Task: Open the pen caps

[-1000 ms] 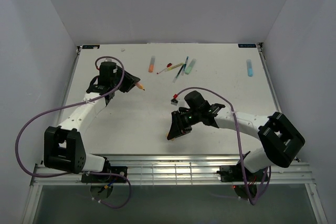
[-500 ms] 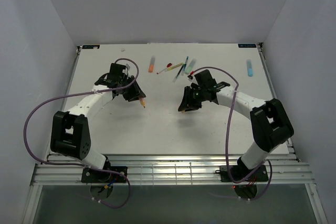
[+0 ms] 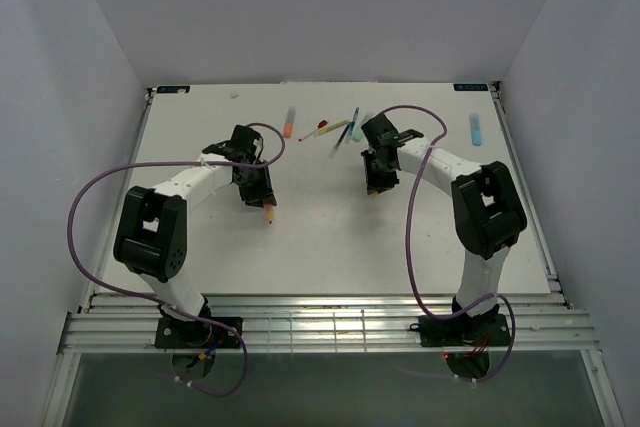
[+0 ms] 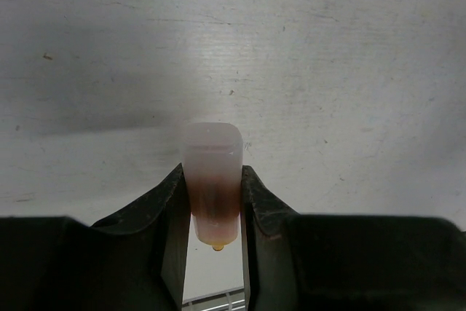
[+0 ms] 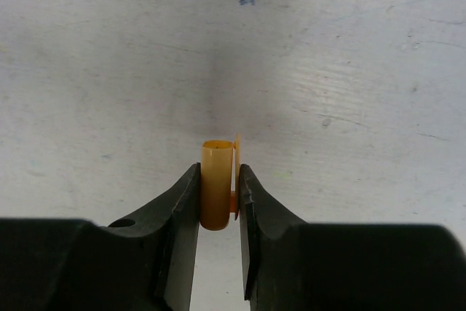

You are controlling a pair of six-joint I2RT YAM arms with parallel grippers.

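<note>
In the top view the left gripper (image 3: 256,190) sits left of the table's (image 3: 200,247) middle, clamped on a pen (image 3: 268,213) whose orange tip pokes out toward the near side. The right gripper (image 3: 377,175) is right of centre, well apart from the left; what it holds is too small to tell here. Loose pens (image 3: 345,129) lie at the far side, and a blue pen (image 3: 475,129) lies alone at far right.

In the left wrist view the fingers (image 4: 171,209) squeeze the pen (image 4: 211,172): a translucent barrel, pale at its end, reddish between the pads.

In the right wrist view the gripper (image 5: 217,194) is narrowed onto the cap (image 5: 217,183), which is orange. Its open end points up in the picture, its clip is on the right, and it is off its pen.
</note>
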